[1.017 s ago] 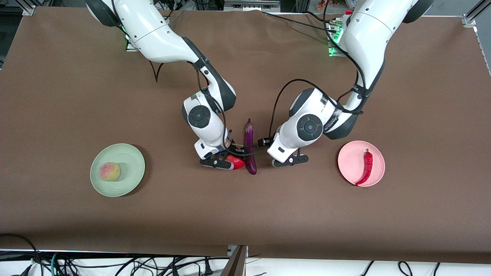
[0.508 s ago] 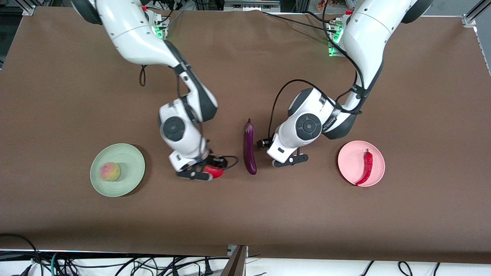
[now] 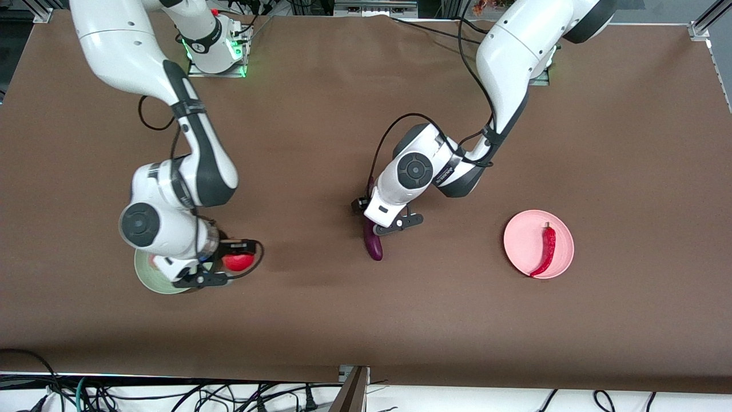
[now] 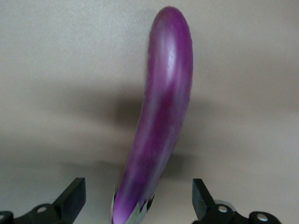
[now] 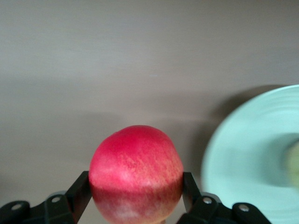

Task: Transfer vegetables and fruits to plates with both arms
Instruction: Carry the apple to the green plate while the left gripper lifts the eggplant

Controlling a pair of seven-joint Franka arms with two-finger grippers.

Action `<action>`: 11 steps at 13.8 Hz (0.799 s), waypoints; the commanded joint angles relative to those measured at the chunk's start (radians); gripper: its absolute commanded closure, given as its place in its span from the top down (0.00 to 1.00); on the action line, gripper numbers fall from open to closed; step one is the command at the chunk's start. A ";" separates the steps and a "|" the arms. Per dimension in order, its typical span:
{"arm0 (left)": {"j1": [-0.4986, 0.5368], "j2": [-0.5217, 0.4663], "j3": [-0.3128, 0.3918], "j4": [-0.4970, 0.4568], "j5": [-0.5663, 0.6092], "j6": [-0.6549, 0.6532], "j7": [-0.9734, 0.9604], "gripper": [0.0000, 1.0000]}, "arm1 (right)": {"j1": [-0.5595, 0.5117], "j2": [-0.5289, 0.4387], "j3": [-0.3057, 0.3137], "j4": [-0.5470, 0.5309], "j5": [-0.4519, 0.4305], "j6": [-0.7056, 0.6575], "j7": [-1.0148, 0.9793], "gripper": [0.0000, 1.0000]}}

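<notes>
Starting at the right arm's end of the worktop (image 3: 366, 320): the mint green plate (image 3: 150, 279) is largely covered by the right arm's wrist. In the right wrist view a blurred sliver of the yellow-green fruit (image 5: 294, 163) lies on this plate, its rim (image 5: 233, 154) pale against the brown cloth.

The right gripper (image 3: 226, 269) hangs over the plate's edge toward the table's middle, jaws clamped on the red fruit (image 3: 238, 262). The right wrist view shows both fingers pressed against the fruit's sides (image 5: 136, 172), with the fruit beside the plate, not over its centre.

Mid-table, the left gripper (image 3: 382, 220) sits over the eggplant (image 3: 373, 246); both the eggplant's ends show past the wrist, the far one as a narrow strip. In the left wrist view the eggplant (image 4: 159, 135) lies between the spread fingers (image 4: 74, 196), jaws released and clear of it on both sides.

Toward the left arm's end, the pink plate (image 3: 523, 243) holds the red chili pepper (image 3: 546, 252), lying lengthwise, stem away from the front camera.
</notes>
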State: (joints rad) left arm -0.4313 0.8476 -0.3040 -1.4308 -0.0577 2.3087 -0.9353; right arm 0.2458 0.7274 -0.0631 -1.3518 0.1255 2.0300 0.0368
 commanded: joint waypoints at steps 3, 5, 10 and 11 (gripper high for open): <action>-0.024 0.076 0.016 0.093 0.006 0.026 0.000 0.82 | -0.097 -0.011 -0.009 -0.050 -0.014 -0.030 -0.176 0.07; -0.050 0.080 0.043 0.095 0.007 0.026 0.003 0.69 | -0.129 0.006 -0.011 -0.059 -0.015 -0.028 -0.208 0.07; -0.112 0.087 0.103 0.090 0.007 0.028 0.006 0.44 | -0.146 0.062 -0.011 -0.059 -0.055 0.007 -0.196 0.08; -0.106 0.082 0.103 0.092 0.007 0.026 0.009 0.29 | -0.146 0.069 -0.011 -0.059 -0.053 0.018 -0.195 0.16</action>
State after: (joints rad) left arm -0.5304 0.9161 -0.2173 -1.3754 -0.0570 2.3394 -0.9340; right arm 0.1044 0.7879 -0.0821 -1.4092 0.0877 2.0296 -0.1627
